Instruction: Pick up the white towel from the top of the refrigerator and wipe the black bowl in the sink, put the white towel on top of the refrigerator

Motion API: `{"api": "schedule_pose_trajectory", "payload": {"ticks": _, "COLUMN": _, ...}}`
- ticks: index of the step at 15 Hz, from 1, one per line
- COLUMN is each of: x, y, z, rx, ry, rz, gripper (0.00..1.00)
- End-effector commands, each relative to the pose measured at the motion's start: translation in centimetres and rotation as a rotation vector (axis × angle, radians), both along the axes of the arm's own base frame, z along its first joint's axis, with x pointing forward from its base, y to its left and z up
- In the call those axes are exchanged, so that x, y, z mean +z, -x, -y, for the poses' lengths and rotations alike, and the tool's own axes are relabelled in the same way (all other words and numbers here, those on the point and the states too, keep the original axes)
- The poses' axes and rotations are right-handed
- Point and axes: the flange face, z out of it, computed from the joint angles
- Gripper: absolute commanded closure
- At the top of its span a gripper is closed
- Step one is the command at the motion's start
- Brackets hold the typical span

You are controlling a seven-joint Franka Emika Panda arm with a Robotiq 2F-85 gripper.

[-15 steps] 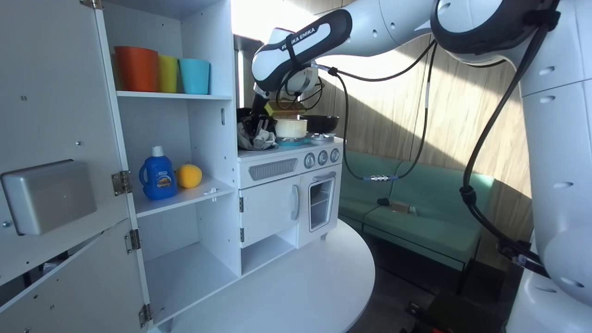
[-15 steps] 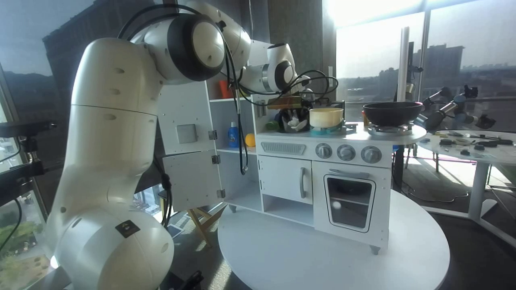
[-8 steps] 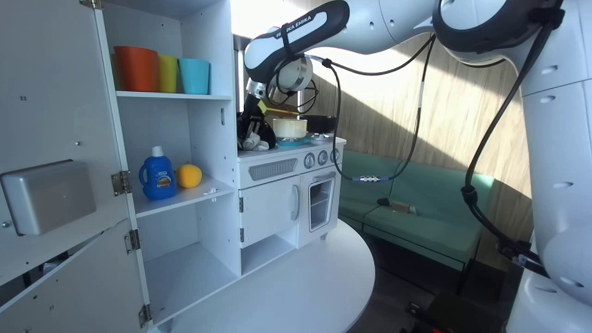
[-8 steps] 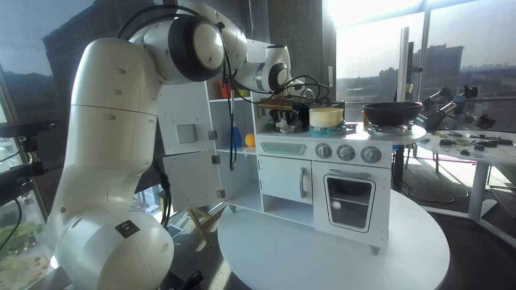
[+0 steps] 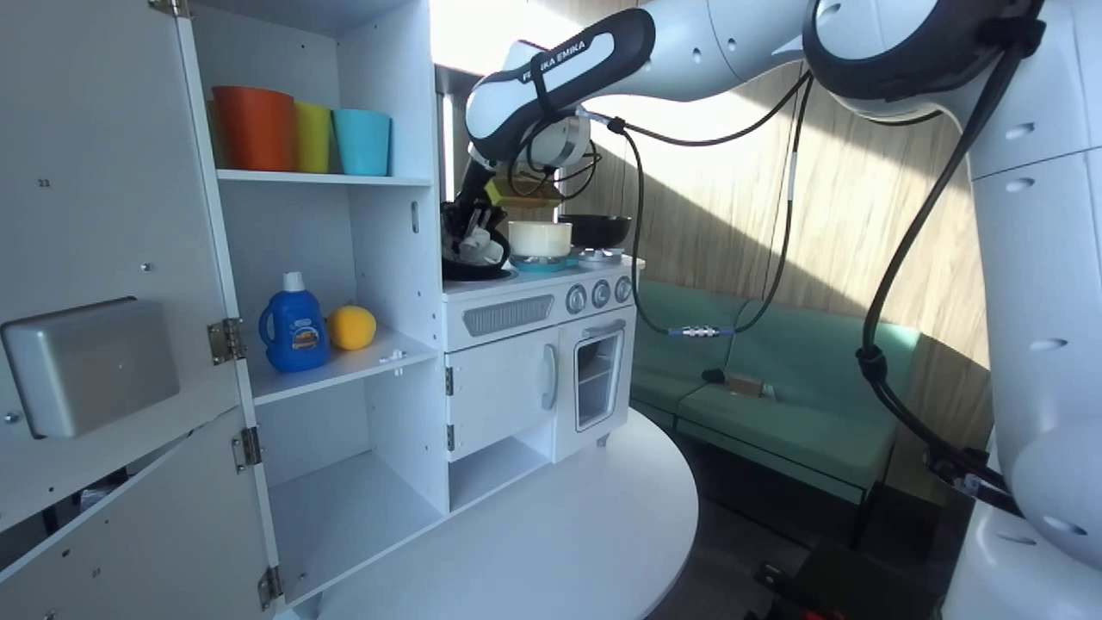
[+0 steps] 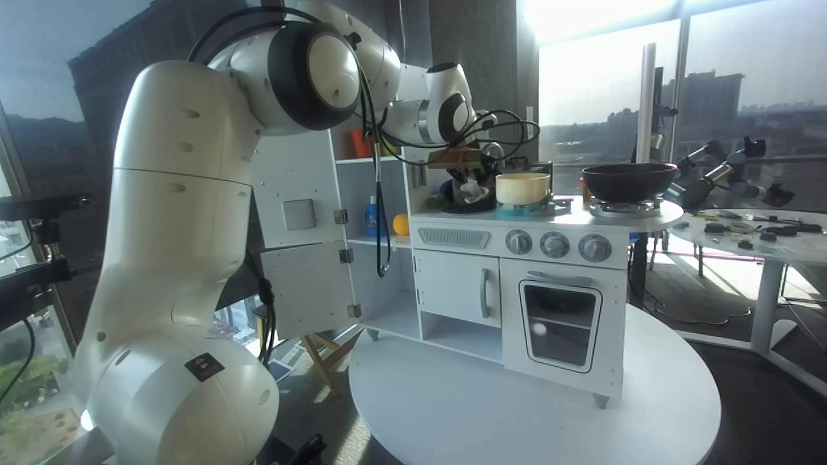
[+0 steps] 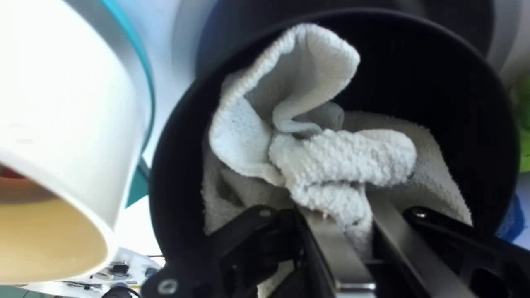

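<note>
The white towel (image 7: 343, 161) lies crumpled inside the black bowl (image 7: 430, 78) in the wrist view. My gripper (image 7: 339, 203) is shut on a fold of the towel, with both metal fingers down inside the bowl. In both exterior views the gripper (image 5: 472, 215) (image 6: 466, 175) is at the left end of the toy kitchen's counter. The towel (image 5: 478, 248) also shows there, pale below the fingers. The bowl (image 5: 498, 251) (image 6: 477, 208) looks tilted around the towel. In the wrist view, part of a dark round sink (image 7: 343, 12) with a grey rim shows beyond the bowl.
A cream pot (image 5: 540, 238) (image 7: 70, 103) stands close beside the bowl on a teal burner. A black pan (image 6: 627, 183) sits farther along. A green item (image 6: 436, 202) is on the bowl's other side. A tall white cabinet (image 5: 387, 232) with open doors adjoins the counter.
In an exterior view, my gripper moves left toward the tall cabinet, then back right, with the towel in it. The bowl shifts and tilts along with the wiping motion. The pot and pan stay put.
</note>
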Motion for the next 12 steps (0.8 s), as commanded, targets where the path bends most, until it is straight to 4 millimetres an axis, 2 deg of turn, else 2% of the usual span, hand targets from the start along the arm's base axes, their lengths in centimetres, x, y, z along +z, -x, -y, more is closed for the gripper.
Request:
{"api": "schedule_pose_trajectory", "payload": {"ticks": 1, "x": 1.4, "y": 0.5, "z": 0.8, "rx": -0.071, "ry": -0.005, "rz": 0.004, "gripper": 0.88}}
{"api": "schedule_pose_trajectory", "payload": {"ticks": 4, "x": 2.3, "y": 1.2, "z": -0.3, "rx": -0.044, "ry": -0.023, "rz": 0.010, "gripper": 0.88}}
{"api": "schedule_pose_trajectory", "payload": {"ticks": 7, "x": 4.5, "y": 2.4, "z": -1.8, "rx": -0.018, "ry": -0.008, "rz": 0.056, "gripper": 0.88}}
{"api": "schedule_pose_trajectory", "payload": {"ticks": 12, "x": 10.8, "y": 5.6, "z": -2.6, "rx": -0.082, "ry": 0.080, "rz": 0.145, "gripper": 0.88}}
